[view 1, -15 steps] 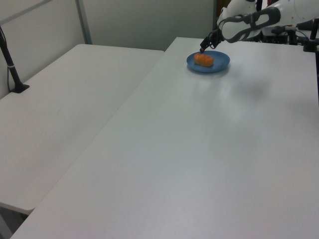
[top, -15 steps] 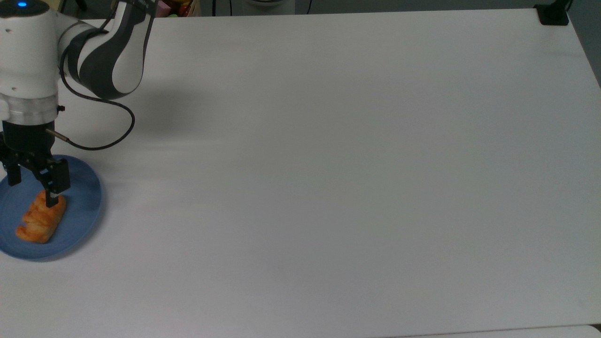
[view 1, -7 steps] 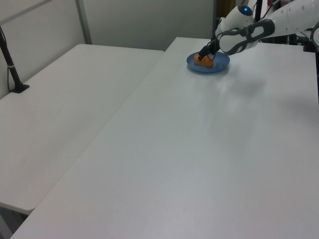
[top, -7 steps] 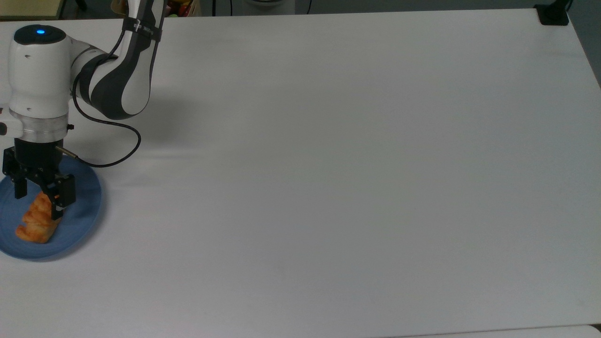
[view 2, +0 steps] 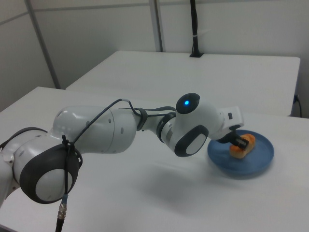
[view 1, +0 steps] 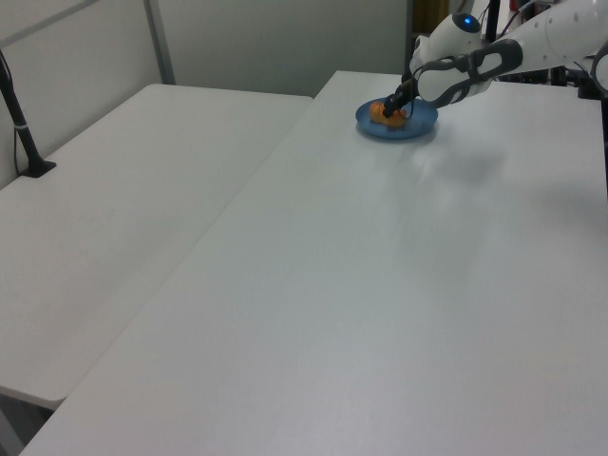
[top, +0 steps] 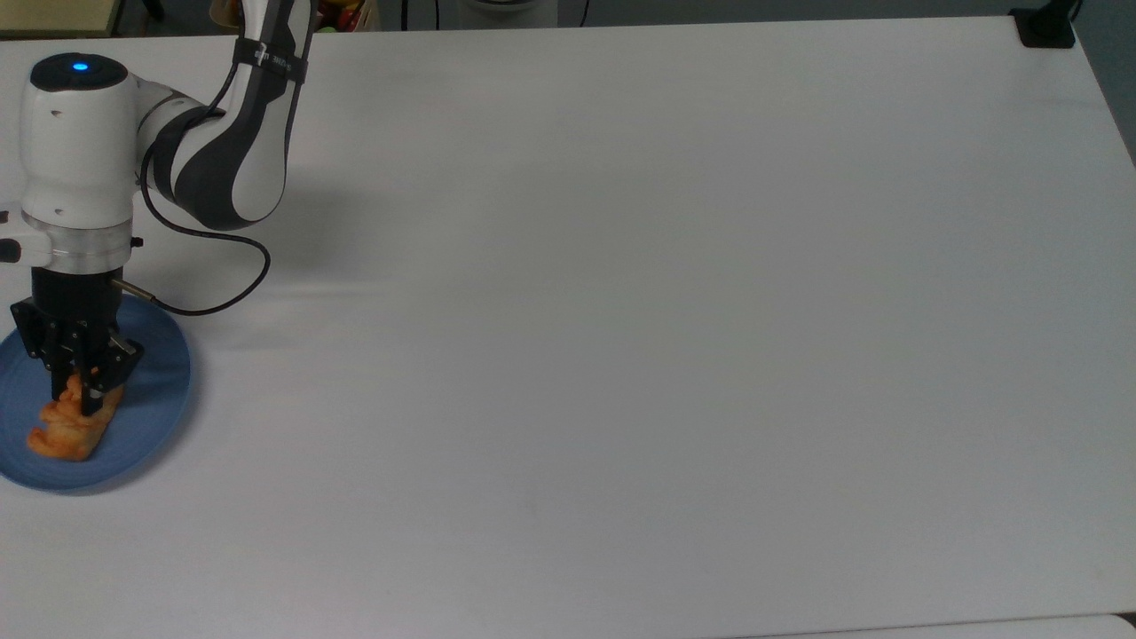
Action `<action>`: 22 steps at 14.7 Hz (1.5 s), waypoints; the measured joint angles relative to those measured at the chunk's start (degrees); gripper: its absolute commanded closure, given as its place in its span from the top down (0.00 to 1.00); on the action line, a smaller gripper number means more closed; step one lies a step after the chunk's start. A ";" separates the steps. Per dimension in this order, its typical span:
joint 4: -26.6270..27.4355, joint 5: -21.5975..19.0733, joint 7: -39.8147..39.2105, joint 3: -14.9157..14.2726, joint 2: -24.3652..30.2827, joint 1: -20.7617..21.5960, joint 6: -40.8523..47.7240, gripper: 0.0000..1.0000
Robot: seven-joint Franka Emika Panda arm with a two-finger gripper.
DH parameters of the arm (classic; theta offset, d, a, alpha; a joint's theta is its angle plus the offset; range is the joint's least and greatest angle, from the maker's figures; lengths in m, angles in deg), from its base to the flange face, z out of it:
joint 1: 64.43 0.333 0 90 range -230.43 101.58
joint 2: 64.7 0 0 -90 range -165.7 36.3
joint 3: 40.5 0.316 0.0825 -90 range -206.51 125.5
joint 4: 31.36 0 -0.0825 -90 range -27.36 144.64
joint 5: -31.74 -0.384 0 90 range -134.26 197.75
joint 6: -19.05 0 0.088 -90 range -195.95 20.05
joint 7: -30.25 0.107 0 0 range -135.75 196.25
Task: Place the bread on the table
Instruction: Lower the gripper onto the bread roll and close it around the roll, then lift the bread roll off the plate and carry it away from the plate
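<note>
Okay, I've got the gripper [top: 82,395] clenched on the bread [top: 71,424] at the top view's lower left, bread not yet off the blue plate [top: 155,390], move to the table [top: 621,311] remains

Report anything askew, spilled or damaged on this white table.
Nothing spilled. The small golden-orange flaky bread roll lies on the round blue plate, its middle pinched between the black gripper jaws and looking squeezed narrower there. The white table looks unmarked.
</note>
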 measured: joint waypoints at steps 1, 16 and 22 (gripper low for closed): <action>-0.06 0.00 -0.61 0.00 -0.02 0.02 0.00 0.00; 7.05 0.00 -1.43 0.51 12.56 2.86 -0.21 0.00; 19.56 -0.09 0.07 1.72 23.77 13.16 0.89 0.00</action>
